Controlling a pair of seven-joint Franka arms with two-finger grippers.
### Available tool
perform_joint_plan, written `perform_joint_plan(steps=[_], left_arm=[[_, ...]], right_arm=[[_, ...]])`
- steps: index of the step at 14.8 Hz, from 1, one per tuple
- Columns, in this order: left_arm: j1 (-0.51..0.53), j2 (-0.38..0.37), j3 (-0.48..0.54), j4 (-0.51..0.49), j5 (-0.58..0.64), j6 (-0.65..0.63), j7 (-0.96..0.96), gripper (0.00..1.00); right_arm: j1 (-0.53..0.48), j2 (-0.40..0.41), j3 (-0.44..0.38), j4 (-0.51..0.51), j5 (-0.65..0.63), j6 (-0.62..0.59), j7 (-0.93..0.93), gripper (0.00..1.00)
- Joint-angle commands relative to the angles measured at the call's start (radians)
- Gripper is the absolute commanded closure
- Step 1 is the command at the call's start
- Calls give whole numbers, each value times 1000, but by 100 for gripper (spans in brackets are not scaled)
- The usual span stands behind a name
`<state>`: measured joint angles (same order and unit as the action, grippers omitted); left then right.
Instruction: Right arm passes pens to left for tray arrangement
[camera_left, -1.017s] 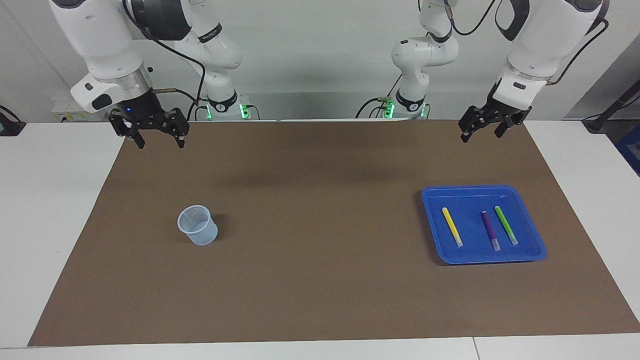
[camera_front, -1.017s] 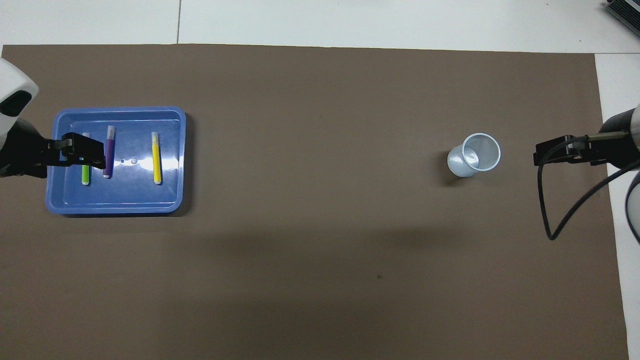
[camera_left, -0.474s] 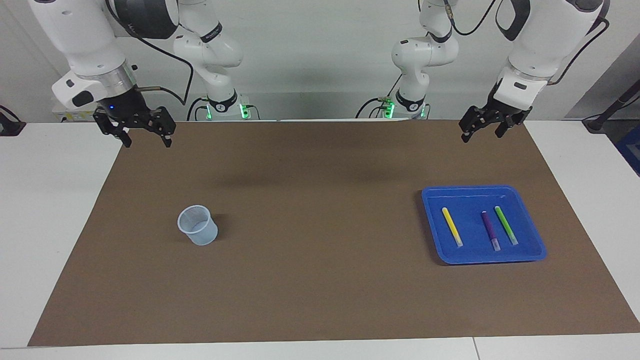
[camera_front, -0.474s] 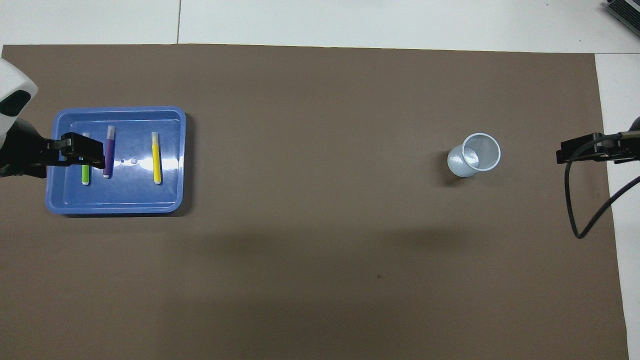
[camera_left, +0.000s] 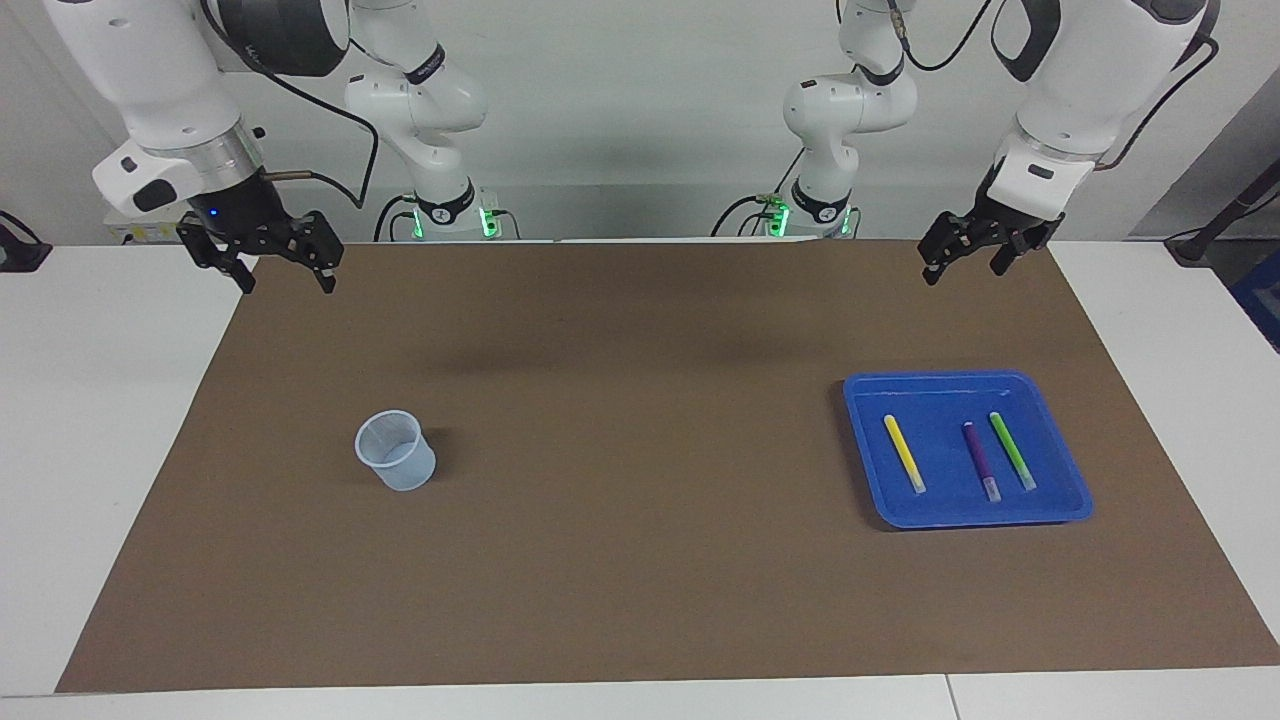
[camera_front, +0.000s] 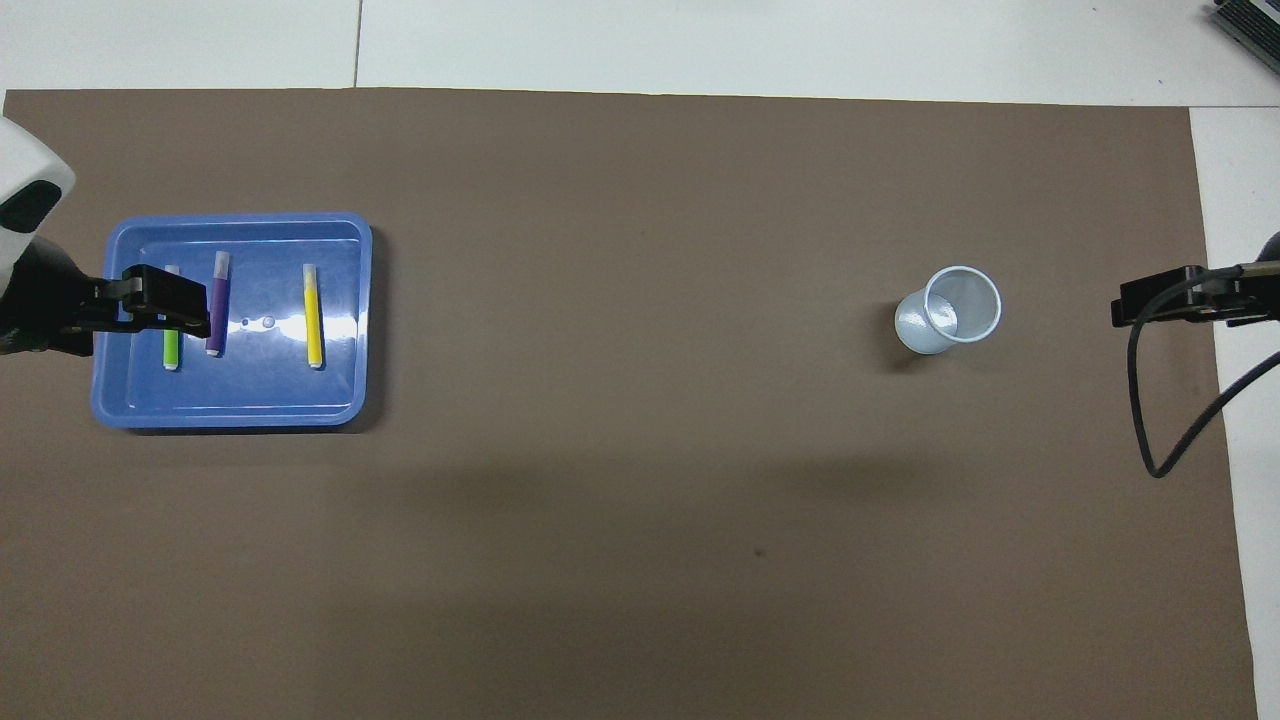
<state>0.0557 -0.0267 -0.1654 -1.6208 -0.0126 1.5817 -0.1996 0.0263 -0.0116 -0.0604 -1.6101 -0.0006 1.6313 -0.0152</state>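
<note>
plainly both grippers' fingers apart, left gripper (camera_left: 968, 262), right gripper (camera_left: 284, 275), each holding nothing

- A small translucent cup (camera_left: 395, 450) stands upright, left of centre in the facing view.
- A brown mat (camera_left: 640, 560) covers most of the frame.
- The white worktop (camera_left: 100, 400) shows along the mat's edges.

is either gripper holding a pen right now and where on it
Nothing is held. Both the right gripper and left gripper are open and empty; all three pens lie in the tray.
</note>
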Motion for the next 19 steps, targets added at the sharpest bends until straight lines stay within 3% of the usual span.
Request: perform_joint_plan(steps=[1,19], left_arm=[[-10,-27,14,-28,-14,20,9,0],[-8,-27,14,-27,-14,21,11,0]], right_arm=[[-6,2,-13,16,82,-16,-22,0],[-28,-8,-13,41,64,-130,-14,0]])
